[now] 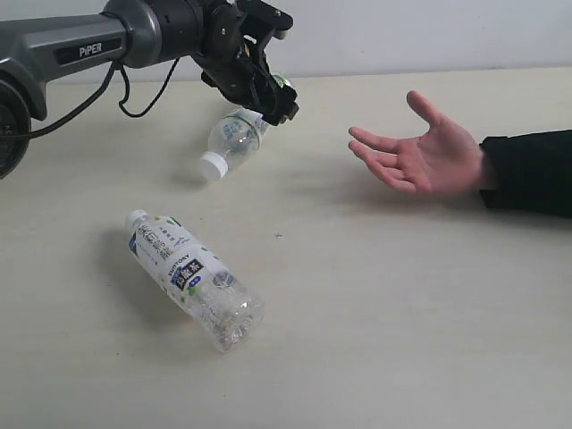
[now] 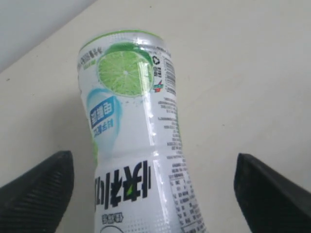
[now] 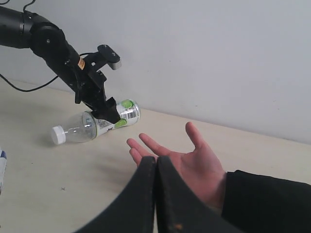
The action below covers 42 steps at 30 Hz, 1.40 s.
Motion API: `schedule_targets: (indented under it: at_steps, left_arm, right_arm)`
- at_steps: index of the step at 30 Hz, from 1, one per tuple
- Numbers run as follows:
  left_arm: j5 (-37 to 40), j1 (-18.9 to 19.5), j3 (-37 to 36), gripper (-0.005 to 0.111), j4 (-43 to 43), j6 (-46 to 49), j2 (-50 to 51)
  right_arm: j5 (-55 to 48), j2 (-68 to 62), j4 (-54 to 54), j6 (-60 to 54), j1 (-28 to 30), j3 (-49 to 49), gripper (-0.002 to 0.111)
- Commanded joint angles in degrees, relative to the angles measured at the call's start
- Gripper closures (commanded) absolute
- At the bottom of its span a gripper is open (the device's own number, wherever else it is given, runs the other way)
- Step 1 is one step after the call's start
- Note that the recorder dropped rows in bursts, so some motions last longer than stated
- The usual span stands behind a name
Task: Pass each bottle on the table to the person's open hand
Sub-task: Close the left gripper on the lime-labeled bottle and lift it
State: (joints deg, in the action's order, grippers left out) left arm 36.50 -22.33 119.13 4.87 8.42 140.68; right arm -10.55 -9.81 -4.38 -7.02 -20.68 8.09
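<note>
In the exterior view the base end of the lime-label bottle point(image 1: 234, 136) is covered by the left pincer point(image 2: 151, 160), and the right arm is out of frame. The left wrist view cuts that bottle off before its cap, while the right wrist view shows only a sliver of the blue-label bottle point(image 1: 192, 275) at the frame edge. The person's black sleeve point(image 1: 529, 172) runs off the edge at 3 o'clock. The lime-label bottle lies on its side on the surface point(image 1: 402, 313) at about 11 o'clock from the middle, long axis slanted, white cap toward 7 o'clock and base toward 1 o'clock. The left pincer stands wide apart, one finger point(image 2: 36, 194) on each side of the bottle, with clear gaps between. The blue-label bottle lies at 8 o'clock, cap between 10 and 11 o'clock. The open hand point(image 1: 424, 154) waits palm up at 2 o'clock, fingers toward 9 o'clock. The right pincer point(image 3: 156, 160) is pressed together on nothing.
</note>
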Motion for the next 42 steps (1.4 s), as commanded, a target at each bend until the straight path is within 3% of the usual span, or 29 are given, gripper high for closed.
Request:
schedule_targets:
  at_steps: [1, 14, 17, 19, 21, 23, 34, 39, 42]
  left_arm:
    - [-0.83, 0.68, 0.33, 0.021, 0.68, -2.70, 1.44]
    - [-0.21, 0.73, 0.33, 0.026, 0.91, -2.80, 3.33]
    - [0.89, 0.73, 0.33, 0.045, 0.91, -2.80, 3.33]
    - [1.32, 0.73, 0.33, 0.064, 1.07, -2.80, 3.33]
    - [1.19, 0.73, 0.33, 0.090, 2.74, -2.80, 3.23]
    - [1.06, 0.73, 0.33, 0.106, 4.88, -2.54, 2.45]
    - [15.15, -0.04, 0.33, 0.107, 4.98, -2.36, -12.00]
    - [21.71, -2.95, 0.07, 0.107, 4.65, -0.32, -18.33]
    - [21.68, -4.95, -2.51, 0.107, 4.24, -2.91, -22.05]
  right_arm:
    - [0.33, 0.42, -0.13, -0.40, -0.03, -0.29, 0.108]
    - [0.33, 0.42, -0.13, -0.40, -0.03, -0.29, 0.108]
    - [0.33, 0.42, -0.13, -0.40, -0.03, -0.29, 0.108]
    - [0.33, 0.42, -0.13, -0.40, -0.03, -0.29, 0.108]
    - [0.33, 0.42, -0.13, -0.40, -0.03, -0.29, 0.108]
    - [0.33, 0.42, -0.13, -0.40, -0.03, -0.29, 0.108]
    - [0.33, 0.42, 0.04, -0.40, -0.03, -0.29, 0.108]
    - [0.33, 0.42, 0.04, -0.40, -0.03, -0.29, 0.108]
    - [0.33, 0.42, 0.04, -0.40, -0.03, -0.29, 0.108]
